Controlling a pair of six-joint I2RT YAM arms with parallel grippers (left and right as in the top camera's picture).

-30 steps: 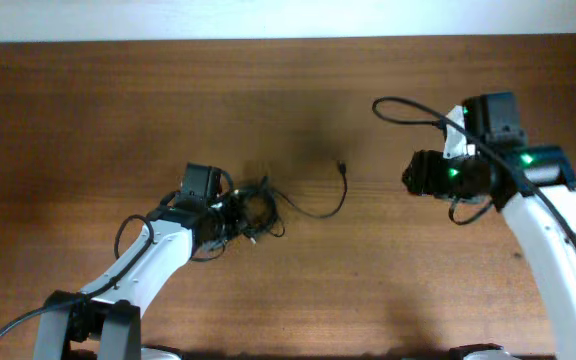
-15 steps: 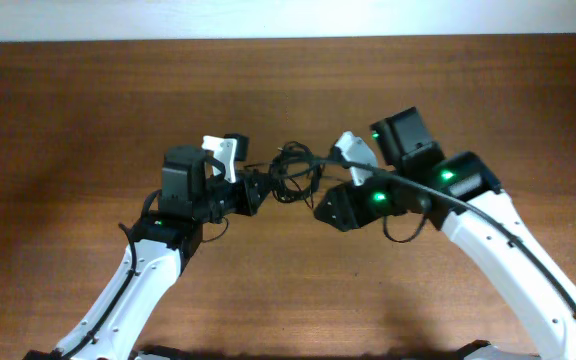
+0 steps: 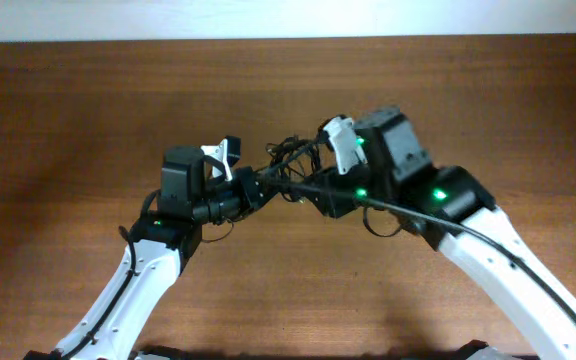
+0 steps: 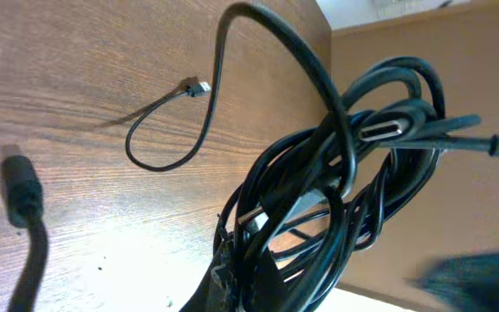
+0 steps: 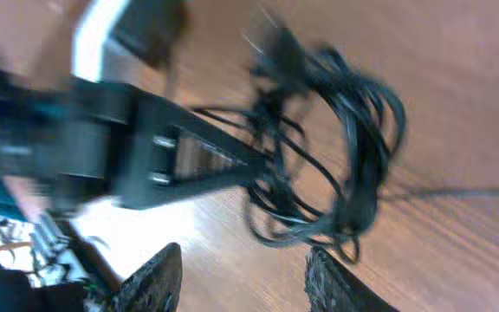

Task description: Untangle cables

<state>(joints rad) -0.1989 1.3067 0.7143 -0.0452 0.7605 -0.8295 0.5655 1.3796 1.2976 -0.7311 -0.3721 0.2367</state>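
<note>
The cables [image 3: 290,163] form a knotted black bundle held up above the wooden table between the two arms. My left gripper [image 3: 258,188] is shut on the bundle's left side. In the left wrist view the loops [image 4: 336,182] rise from the gripper [image 4: 236,282], and one loose end with a small plug [image 4: 199,87] trails on the table. My right gripper [image 3: 303,188] has come up to the bundle from the right. In the right wrist view its fingers [image 5: 158,277] stand apart with nothing between them, the tangle [image 5: 327,156] just beyond their tips.
The table [image 3: 68,120] is brown wood, with a pale wall along its back edge [image 3: 288,38]. A thick black arm cable [image 3: 438,215] runs along the right arm. A blurred dark plug [image 4: 20,186] hangs close to the left wrist camera.
The left gripper lifted the tangle off the table and carried it up and right. The right arm swung in from the far right to the bundle, its jaws narrowing.
</note>
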